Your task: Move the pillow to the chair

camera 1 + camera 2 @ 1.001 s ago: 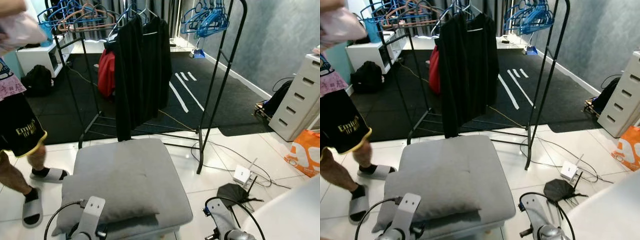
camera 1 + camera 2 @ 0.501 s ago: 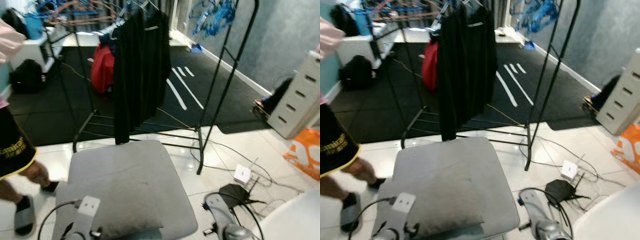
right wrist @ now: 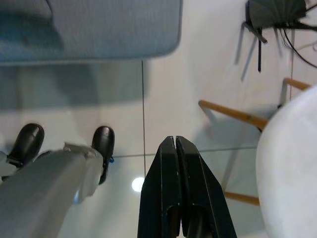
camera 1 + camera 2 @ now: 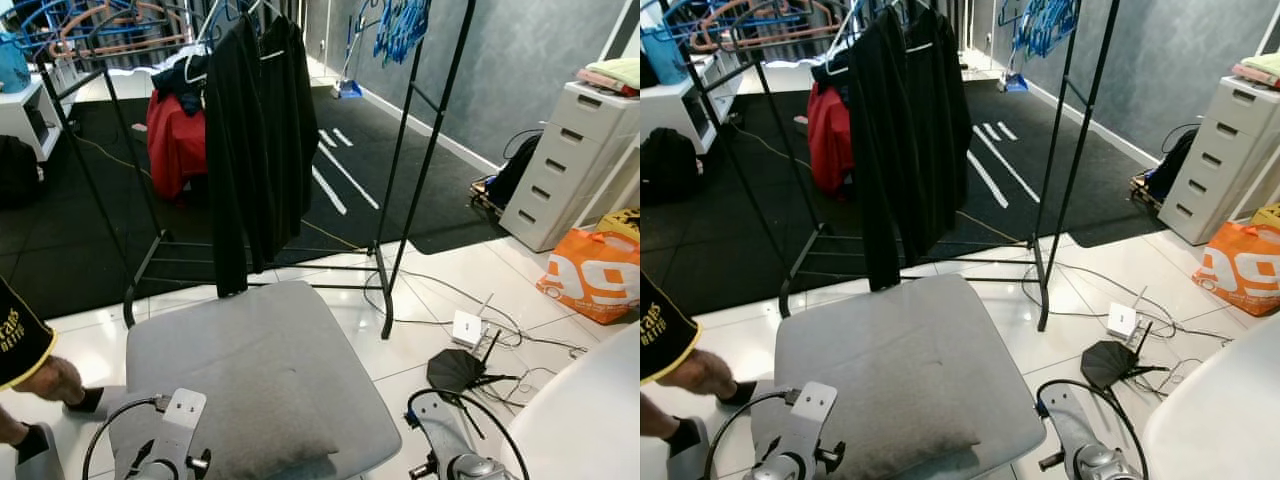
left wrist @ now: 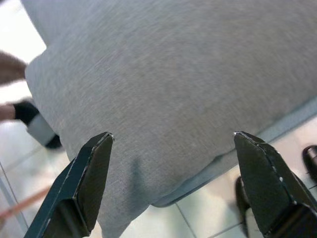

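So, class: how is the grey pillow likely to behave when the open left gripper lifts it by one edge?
The pillow looks soft and plump, so it will probably sag and fold. Its woven fabric should grip well. The left gripper hovers over its rounded corner.

Left gripper (image 5: 173, 173) jaws spread wide, right gripper (image 3: 176, 144) jaws pressed together.

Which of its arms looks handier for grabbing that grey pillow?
Probably the left: the left gripper hangs open right over the pillow, while the right gripper is shut above bare floor beside it.
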`<state>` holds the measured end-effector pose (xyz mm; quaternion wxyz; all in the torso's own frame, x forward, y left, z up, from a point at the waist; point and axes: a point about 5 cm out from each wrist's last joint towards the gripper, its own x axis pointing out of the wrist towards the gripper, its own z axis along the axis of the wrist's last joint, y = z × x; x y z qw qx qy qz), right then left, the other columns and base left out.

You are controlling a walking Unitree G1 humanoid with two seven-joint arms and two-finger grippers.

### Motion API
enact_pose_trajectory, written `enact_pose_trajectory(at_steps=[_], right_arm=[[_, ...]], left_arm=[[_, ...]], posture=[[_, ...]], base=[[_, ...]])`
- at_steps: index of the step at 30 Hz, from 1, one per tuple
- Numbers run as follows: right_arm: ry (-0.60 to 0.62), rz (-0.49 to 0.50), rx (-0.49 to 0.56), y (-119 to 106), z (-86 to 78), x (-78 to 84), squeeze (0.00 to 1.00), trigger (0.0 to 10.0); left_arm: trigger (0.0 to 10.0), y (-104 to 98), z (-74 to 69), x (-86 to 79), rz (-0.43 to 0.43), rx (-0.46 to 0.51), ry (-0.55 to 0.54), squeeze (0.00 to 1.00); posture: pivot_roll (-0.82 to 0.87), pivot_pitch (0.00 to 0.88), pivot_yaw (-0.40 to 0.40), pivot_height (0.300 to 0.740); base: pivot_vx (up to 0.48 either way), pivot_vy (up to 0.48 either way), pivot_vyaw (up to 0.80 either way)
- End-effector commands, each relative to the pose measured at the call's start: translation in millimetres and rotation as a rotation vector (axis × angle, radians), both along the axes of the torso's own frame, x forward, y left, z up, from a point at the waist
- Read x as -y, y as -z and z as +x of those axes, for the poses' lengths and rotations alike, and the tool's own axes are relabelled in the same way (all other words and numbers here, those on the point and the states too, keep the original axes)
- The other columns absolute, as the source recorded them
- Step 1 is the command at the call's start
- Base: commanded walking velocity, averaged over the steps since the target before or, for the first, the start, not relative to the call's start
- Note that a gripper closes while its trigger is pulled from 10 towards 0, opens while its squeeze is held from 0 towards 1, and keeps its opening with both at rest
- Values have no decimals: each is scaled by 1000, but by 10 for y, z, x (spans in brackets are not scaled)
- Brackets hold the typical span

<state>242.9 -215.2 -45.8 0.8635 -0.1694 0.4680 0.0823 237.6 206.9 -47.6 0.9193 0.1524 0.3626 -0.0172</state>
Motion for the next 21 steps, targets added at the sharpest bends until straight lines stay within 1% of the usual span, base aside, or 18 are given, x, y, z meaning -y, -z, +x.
enact_pose_trajectory(at_steps=[1,6,8,12,13,14,17,21], right_arm=[[5,-15,-15,14,-27,24,0,10000],[13,-19,-13,15,-28,28,0,10000],[31,-24,-3,14,-26,35,0,10000],[37,-22,2,12,-24,36,0,10000],[49,-16,9,12,-23,36,0,10000],[49,-16,9,12,-23,36,0,10000],[84,0,30,12,-23,35,0,10000],[100,9,42,13,-23,33,0,10000]], left_arm=[[10000,33,-50,3,23,-15,30,0],[10000,37,-52,23,32,-14,51,0],[10000,41,-53,53,38,-11,60,0],[10000,41,-49,65,44,-9,62,0],[10000,44,-46,100,53,-8,76,0],[10000,44,-46,100,53,-8,76,0],[10000,70,-63,191,98,-16,133,0],[10000,75,-66,219,129,-14,161,0]], posture=[[-132,34,-43,650],[-132,35,-42,640],[-131,36,-43,625],[-130,37,-43,615],[-131,37,-44,605],[-131,37,-44,605],[-131,39,-39,585],[-133,40,-37,575]], base=[[0,0,0],[0,0,0],[0,0,0],[0,0,0],[0,0,0],[0,0,0],[0,0,0],[0,0,0]])
